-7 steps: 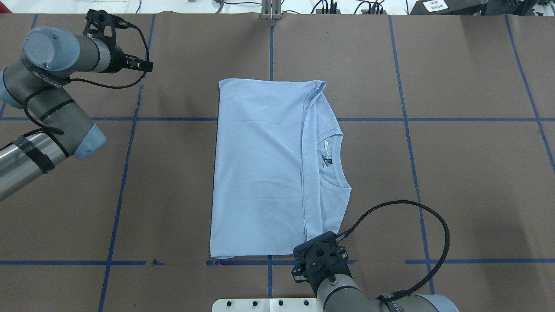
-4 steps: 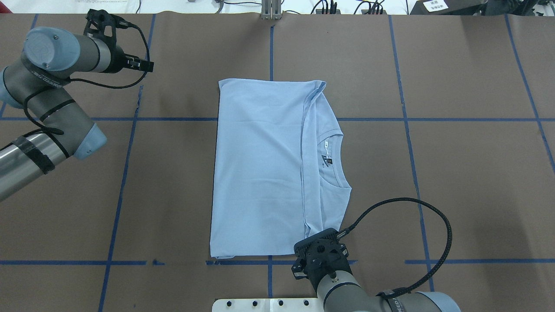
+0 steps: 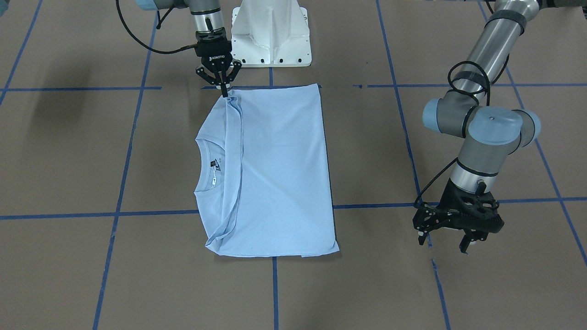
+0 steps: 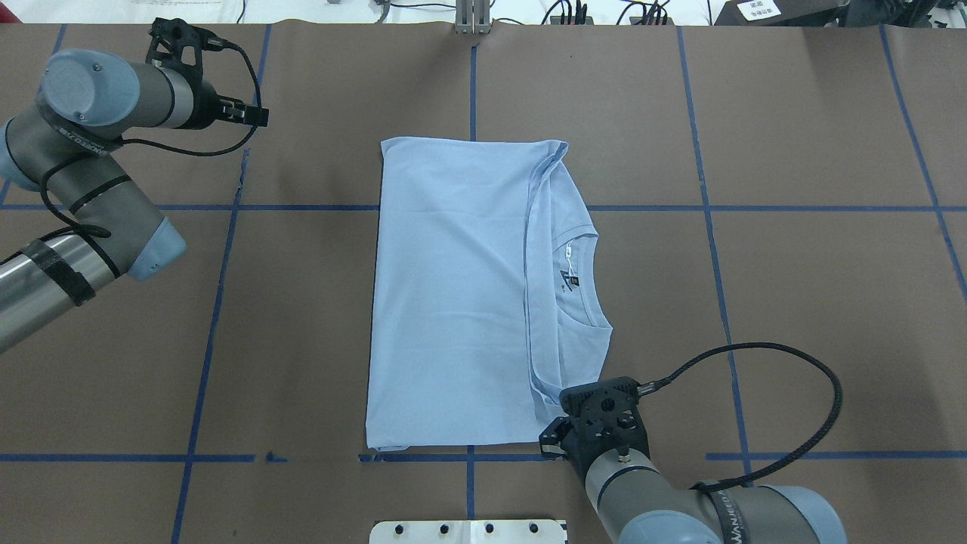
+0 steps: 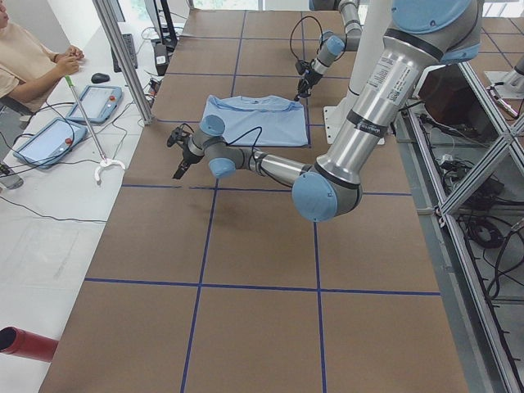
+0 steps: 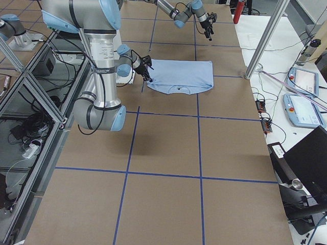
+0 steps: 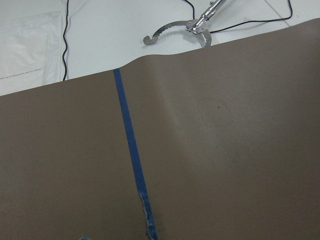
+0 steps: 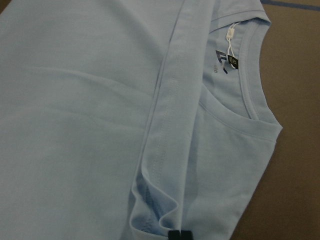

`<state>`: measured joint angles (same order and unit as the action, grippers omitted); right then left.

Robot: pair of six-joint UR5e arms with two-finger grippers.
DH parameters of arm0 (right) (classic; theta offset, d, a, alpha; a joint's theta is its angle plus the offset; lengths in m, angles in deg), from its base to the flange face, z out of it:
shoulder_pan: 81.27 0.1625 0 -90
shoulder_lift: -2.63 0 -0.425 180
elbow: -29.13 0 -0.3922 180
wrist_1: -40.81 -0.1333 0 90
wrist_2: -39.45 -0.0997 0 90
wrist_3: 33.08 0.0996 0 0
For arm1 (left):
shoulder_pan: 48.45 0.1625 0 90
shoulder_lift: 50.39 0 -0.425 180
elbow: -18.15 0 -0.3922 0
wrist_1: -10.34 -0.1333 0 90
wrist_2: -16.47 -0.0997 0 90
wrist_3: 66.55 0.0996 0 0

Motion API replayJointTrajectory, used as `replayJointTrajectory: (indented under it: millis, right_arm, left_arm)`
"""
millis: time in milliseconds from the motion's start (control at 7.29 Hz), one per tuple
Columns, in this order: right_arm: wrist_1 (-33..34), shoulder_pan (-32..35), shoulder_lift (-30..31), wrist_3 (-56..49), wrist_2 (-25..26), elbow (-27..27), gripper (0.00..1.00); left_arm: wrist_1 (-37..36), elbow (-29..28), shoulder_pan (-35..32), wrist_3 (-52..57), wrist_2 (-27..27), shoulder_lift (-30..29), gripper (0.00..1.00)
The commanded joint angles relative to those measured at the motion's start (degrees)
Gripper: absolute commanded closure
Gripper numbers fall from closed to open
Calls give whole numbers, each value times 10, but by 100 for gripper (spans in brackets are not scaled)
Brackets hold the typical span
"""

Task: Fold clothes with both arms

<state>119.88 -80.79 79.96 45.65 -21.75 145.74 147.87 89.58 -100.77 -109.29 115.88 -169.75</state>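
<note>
Exterior front-facing view: the folded T-shirt (image 3: 279, 169) lay flat in the middle of the table (image 3: 458, 293); the right gripper (image 3: 224, 93) held its fingers closed on the layered corner nearest the robot-side edge, probably to draw the next fold. The left gripper (image 3: 443, 243) hung open toward the far edge, clear of the cloth. Right wrist view: the hem (image 8: 167, 135) bunched at that grip.

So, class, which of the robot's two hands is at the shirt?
The right hand, its fingertips at a corner of the shirt. The left hand hangs open over the table, well clear of the shirt.
</note>
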Motion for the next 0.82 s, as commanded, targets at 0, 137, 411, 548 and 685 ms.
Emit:
replayJointTrajectory:
  millis: [0, 137, 411, 548, 685]
  right_arm:
    - [-1, -1, 65, 90, -8, 40, 100]
    - [-1, -13, 70, 129, -3, 38, 100]
    - [0, -29, 69, 171, 5, 38, 100]
    - [0, -43, 67, 201, 22, 37, 100]
    - [0, -50, 67, 212, 37, 37, 100]
  left_arm:
    - [0, 0, 1, -2, 0, 0, 0]
    - [0, 2, 2, -2, 0, 0, 0]
    - [-1, 1, 4, -2, 0, 0, 0]
    - [0, 1, 4, -2, 0, 0, 0]
    - [0, 1, 5, -2, 0, 0, 0]
